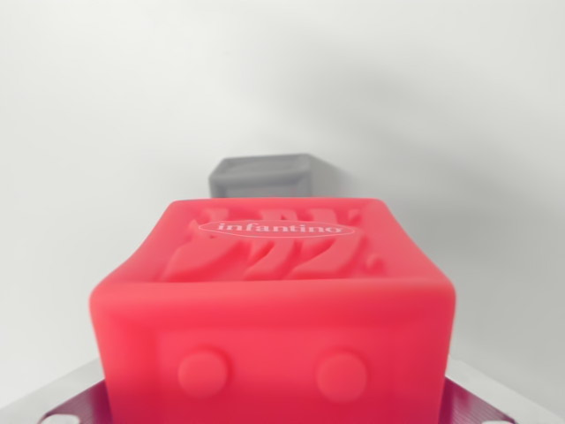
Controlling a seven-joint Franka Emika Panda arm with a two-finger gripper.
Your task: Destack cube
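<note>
Item: soft red rubbery cube (274, 309) embossed "infantino", filling my wrist view. Beyond it: grey block (262, 175) on white surface (106, 132). My pincer: fingertips unseen, probably pinching the cube, cannot tell. Risk: squashy sides slipping free, dropping onto grey block.

All around is a plain white tabletop (97, 159), matte and unmarked, running up to the top of the wrist view with no visible edge or wall line. The light is soft and even. A faint grey shading lies across the upper right, and a gentle shadow falls on the white surface at the wrist view's right, lower down.
</note>
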